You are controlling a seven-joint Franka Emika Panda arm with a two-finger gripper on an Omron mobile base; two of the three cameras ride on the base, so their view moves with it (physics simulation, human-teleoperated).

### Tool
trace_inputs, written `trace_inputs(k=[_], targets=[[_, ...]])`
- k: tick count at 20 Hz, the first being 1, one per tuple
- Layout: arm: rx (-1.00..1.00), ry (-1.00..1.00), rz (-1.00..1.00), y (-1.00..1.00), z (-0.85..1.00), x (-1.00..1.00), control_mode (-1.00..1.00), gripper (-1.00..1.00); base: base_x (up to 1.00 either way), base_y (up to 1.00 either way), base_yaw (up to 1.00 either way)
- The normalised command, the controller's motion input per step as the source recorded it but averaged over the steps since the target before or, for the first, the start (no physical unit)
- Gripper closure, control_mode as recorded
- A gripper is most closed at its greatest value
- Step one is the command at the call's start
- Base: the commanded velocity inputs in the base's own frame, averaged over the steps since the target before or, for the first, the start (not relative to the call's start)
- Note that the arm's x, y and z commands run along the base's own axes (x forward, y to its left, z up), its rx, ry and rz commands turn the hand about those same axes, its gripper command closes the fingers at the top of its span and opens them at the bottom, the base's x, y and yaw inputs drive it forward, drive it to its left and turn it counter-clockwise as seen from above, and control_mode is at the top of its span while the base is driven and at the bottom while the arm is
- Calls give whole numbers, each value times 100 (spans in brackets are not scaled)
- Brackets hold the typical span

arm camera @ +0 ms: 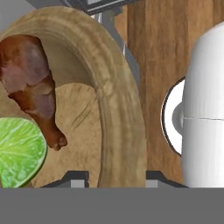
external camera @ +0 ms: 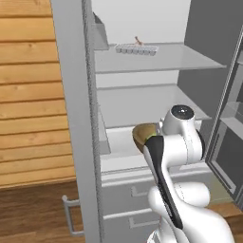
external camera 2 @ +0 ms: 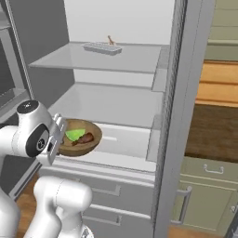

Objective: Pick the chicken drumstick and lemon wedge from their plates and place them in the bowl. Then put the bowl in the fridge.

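The bowl hangs in front of the open fridge, level with the white ledge above the lower drawers and below the two glass shelves, and it already carries both foods: the lemon wedge lies against the chicken drumstick on the bowl's floor. In the hand view the gripper straddles the bowl's rim, one finger inside the wall and one outside, narrowed to a pinch on that tan edge, so the bowl is held by one side only. Judging by its look, the bowl is rigid turned wood, fairly light and not fragile, but wide and shallow; held at one point of the rim, its weight hangs out from the fingers and it will want to tip away from the grip. The smooth, rounded rim probably offers little purchase, so the hold is best kept deep over the wall rather than at the lip. The drumstick and the wedge lie loose, and both could slide or roll toward the low side if the bowl tilts, the wedge most readily. Keeping the bowl level and setting it flat on the ledge or a shelf, its base fully supported before the fingers let go, looks the safest handling. An egg tray sits on the top shelf, well above.
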Motion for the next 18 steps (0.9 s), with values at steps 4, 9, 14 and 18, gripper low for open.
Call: trace_inputs(k=[4, 9, 14, 18], targets=[[0, 0, 0, 0, 0, 0, 100, 100, 4, -41, 27], [0, -7, 14, -6, 16, 13, -100, 100, 8, -12, 8], [-2, -29, 20, 0, 53, 17, -100, 100, 0, 0, 0], [-4, -17, 7, 0, 51, 61, -100, 100, 0, 0, 0]])
